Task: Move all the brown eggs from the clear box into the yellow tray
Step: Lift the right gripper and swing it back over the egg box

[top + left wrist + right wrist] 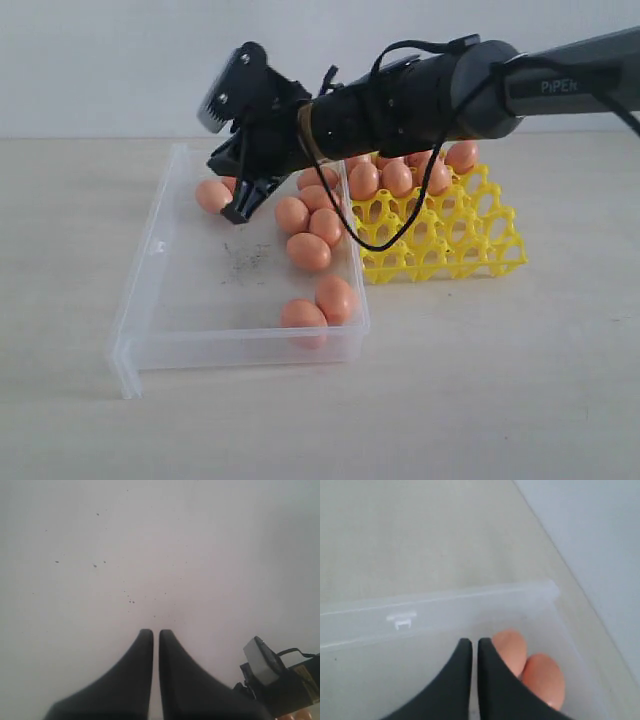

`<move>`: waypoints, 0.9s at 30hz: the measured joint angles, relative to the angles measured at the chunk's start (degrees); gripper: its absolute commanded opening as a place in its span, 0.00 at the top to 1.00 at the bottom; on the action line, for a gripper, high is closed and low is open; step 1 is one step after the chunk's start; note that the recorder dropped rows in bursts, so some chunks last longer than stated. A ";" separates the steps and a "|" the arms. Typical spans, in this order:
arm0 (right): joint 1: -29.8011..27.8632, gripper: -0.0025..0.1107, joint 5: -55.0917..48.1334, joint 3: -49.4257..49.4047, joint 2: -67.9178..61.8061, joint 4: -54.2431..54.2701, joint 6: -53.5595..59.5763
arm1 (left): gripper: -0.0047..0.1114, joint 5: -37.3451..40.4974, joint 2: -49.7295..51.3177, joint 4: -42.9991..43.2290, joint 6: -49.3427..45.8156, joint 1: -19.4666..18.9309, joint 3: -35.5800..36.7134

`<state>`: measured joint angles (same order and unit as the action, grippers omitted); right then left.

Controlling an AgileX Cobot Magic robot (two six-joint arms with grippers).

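Exterior view: a shallow rectangular box of clear plastic [150,255] is seen on a pale beige worktop [500,380]. A bright yellow plastic lattice egg tray [455,250] is set just beside the far end of the box's right wall. Smooth orange-brown oval eggs [308,251] are divided between the two. Several lie loose on the floor of the box, most of them gathered along its right wall, two at the near right corner and two by the far wall. Others are seated in the back cups of the tray, partly hidden by the arm.

The black right arm [420,95] is stretched in from the right, over the tray, and the right fingers [243,205] are pointed down into the far part of the box. In the right wrist view the right fingers [455,680] are shown pressed together with nothing pinched between them. Two eggs lie just beside one finger, and whether they are touched cannot be told.

In the left wrist view the left fingers [125,680] are likewise pressed together and empty, facing a plain pale surface marked with a few dark specks.
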<state>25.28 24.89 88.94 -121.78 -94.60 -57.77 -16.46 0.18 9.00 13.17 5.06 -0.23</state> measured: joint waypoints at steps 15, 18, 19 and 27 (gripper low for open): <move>14.41 0.98 -39.13 1.16 -0.29 -4.73 26.73 | 0.92 0.00 0.00 0.00 0.00 0.00 0.00; 13.40 0.98 -30.89 2.16 0.95 -4.82 8.63 | 0.92 0.00 0.00 0.00 0.00 0.00 0.00; 13.15 0.98 -28.23 2.62 1.20 -4.82 3.54 | 0.92 0.00 0.00 0.00 0.00 0.00 0.00; 12.02 0.98 3.80 4.64 -0.29 31.39 1.60 | 0.92 0.00 0.00 0.00 0.00 0.00 0.00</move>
<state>37.30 28.68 93.59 -122.08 -63.21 -56.17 -16.46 0.18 9.00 13.17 5.06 -0.23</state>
